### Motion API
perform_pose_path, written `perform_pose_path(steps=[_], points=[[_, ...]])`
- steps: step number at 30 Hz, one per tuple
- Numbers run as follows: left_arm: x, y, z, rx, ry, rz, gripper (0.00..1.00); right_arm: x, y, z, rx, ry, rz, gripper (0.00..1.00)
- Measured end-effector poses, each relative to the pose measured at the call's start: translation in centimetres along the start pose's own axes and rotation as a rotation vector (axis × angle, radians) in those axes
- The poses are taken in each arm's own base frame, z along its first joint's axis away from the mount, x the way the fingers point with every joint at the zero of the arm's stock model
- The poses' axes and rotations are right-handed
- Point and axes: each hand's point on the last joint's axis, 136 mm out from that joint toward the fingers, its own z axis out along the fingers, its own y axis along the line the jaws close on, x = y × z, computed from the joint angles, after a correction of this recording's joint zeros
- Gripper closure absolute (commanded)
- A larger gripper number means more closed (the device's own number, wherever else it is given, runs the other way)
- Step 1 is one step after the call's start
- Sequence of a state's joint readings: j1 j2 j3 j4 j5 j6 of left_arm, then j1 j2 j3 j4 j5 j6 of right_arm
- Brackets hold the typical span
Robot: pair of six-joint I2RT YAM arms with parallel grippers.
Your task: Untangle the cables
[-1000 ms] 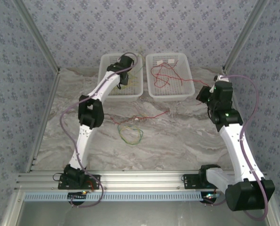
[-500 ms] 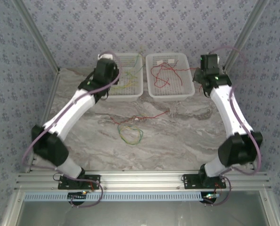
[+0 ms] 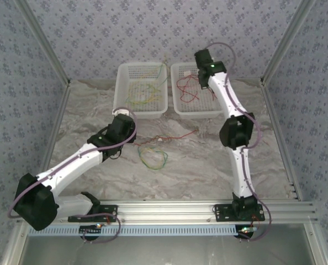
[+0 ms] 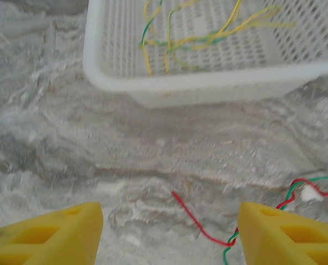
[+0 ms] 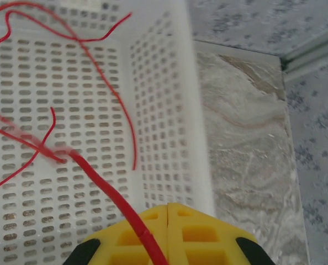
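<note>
Marble-patterned table (image 3: 208,165) with two white perforated baskets side by side at its far edge: left basket (image 3: 120,83) and right basket (image 3: 200,112). Left gripper (image 4: 169,232), low over the table just short of the left basket's near wall, has its fingers spread wide with nothing between them. Right gripper (image 5: 168,234), above the right basket, has its fingers pressed together on a red cable (image 5: 106,190). The cables lie in three groups: yellow and green cables (image 3: 143,96) in the left basket, loose red cables (image 3: 186,91) in the right basket, and a tangle (image 3: 153,154) of yellow, green and red strands on the table, nearer than the baskets.
</note>
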State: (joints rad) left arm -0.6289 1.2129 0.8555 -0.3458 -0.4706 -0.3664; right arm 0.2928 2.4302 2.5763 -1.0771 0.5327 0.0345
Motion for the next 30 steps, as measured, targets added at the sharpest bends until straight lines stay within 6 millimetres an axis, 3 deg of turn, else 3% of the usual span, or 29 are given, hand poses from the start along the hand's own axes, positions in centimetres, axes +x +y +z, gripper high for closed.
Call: perform_pose_path(steps=[6,9,13,21,25,30], points=[[0.5,0.0,0.3,-0.003,0.003,-0.008,0.35,0.6,5.5,1.8,-0.129,0.006,-0.083,1.00],[0.6,-0.2,0.8,-0.002,0.003,-0.015,0.35,0.2,7.0,2.7,-0.201,-0.019,-0.065,1.00],[1.2,-0.4,1.6,-0.006,0.016,-0.021,0.36,0.0,7.9,5.1,-0.254,-0.033,-0.028,1.00],[2.4,-0.5,2.2,0.003,0.031,-0.033,0.36,2.2,9.2,10.8,-0.350,0.032,0.062,1.00],[2.1,-0.7,2.3,0.009,0.017,-0.040,0.36,1.6,9.7,11.2,-0.390,0.012,0.095,1.00],[2.2,-0.8,2.5,0.006,0.020,-0.038,0.36,1.3,9.9,11.0,-0.409,0.003,0.123,0.86]])
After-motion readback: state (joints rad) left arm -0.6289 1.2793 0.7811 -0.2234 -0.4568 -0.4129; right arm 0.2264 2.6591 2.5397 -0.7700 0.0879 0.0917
